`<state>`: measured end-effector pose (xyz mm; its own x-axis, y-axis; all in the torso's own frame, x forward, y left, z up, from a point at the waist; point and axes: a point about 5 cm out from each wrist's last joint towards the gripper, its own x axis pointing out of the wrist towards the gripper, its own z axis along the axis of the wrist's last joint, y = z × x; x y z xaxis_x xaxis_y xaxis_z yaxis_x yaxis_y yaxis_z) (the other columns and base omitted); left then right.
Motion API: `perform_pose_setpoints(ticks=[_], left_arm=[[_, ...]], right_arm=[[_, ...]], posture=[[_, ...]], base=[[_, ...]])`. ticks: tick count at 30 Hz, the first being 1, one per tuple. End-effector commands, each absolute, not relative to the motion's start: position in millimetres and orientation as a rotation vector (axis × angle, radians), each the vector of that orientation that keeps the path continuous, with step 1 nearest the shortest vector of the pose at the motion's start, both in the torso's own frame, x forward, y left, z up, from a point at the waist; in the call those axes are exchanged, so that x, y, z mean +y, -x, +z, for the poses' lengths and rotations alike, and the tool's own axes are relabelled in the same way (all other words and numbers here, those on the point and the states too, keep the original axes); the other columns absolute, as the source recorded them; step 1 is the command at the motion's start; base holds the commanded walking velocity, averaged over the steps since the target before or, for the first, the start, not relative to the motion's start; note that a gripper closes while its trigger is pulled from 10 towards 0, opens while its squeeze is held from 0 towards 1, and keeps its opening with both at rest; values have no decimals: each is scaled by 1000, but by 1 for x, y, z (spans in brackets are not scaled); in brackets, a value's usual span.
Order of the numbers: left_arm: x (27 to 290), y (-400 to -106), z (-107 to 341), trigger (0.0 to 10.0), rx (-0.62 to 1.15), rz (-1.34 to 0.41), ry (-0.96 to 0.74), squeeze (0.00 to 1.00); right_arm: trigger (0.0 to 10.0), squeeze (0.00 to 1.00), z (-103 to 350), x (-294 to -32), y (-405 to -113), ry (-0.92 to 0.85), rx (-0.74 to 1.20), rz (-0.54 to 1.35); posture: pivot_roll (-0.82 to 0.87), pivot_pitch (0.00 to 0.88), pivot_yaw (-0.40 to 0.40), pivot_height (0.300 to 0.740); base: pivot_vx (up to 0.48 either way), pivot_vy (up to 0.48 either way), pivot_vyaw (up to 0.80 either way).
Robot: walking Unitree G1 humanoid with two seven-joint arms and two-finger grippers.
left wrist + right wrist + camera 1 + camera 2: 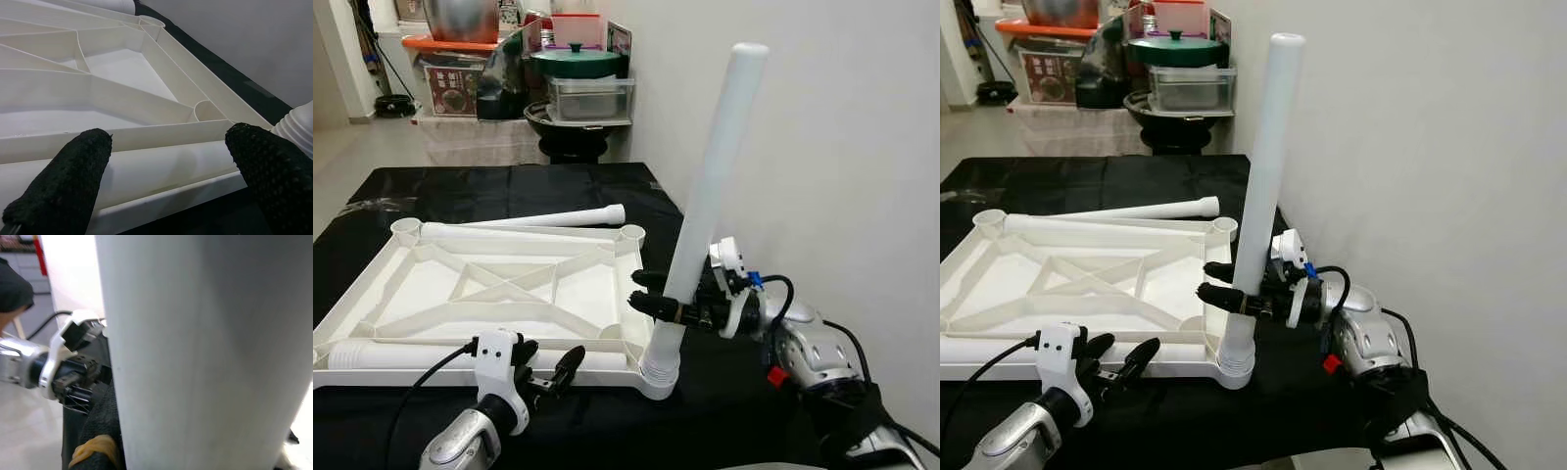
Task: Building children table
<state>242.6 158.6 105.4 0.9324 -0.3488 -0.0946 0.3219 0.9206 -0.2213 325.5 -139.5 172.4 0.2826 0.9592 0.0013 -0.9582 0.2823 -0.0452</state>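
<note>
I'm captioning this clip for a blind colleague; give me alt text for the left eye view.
The right gripper clamps an upright white table leg standing in the near right corner socket of an upside-down white tabletop on a black-covered table. The left gripper hovers open at the tabletop's near edge; two more legs lie on it.

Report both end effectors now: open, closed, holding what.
Left end effector: open, holding nothing, at the near edge of the upturned tabletop.
Right end effector: closed on the upright white leg standing in the near right corner socket.
</note>
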Motion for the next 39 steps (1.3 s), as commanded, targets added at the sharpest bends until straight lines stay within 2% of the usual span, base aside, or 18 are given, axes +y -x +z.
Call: perform_pose_setpoints(ticks=[1, 7, 9, 25, 28, 29, 35, 39], left_arm=[[156, -242, 105, 10000, 139, -348, 210, 0], [156, -243, 105, 10000, 137, -347, 211, 0], [155, -244, 105, 10000, 135, -348, 214, 0], [152, -244, 101, 10000, 135, -344, 225, 0], [153, -244, 101, 10000, 134, -337, 225, 0], [154, -244, 101, 10000, 134, -332, 225, 0], [153, -244, 101, 10000, 134, -332, 227, 0], [152, -245, 101, 10000, 131, -334, 229, 0]], right_arm=[[10000, 0, 132, -146, -317, 46, 185, 1219], [10000, 0, 124, -144, -309, 100, 210, 1170], [10000, 0, 116, -144, -311, 71, 290, 1055], [10000, 0, 102, -141, -306, -40, 349, 921], [10000, 0, 103, -141, -305, -17, 324, 829], [10000, 0, 102, -142, -305, -9, 323, 723], [10000, 0, 104, -144, -306, -18, 282, 556], [10000, 0, 109, -141, -303, 15, 254, 523]], posture=[[82, 0, -76, 740], [73, 0, -74, 740], [70, 0, -73, 740], [58, 0, -90, 740], [62, 0, -97, 740], [58, 0, -95, 740], [55, 0, -94, 740], [46, 0, -92, 740]], base=[[0, 0, 0], [0, 0, 0], [0, 0, 0], [0, 0, 0], [0, 0, 0], [0, 0, 0], [0, 0, 0], [0, 0, 0]])
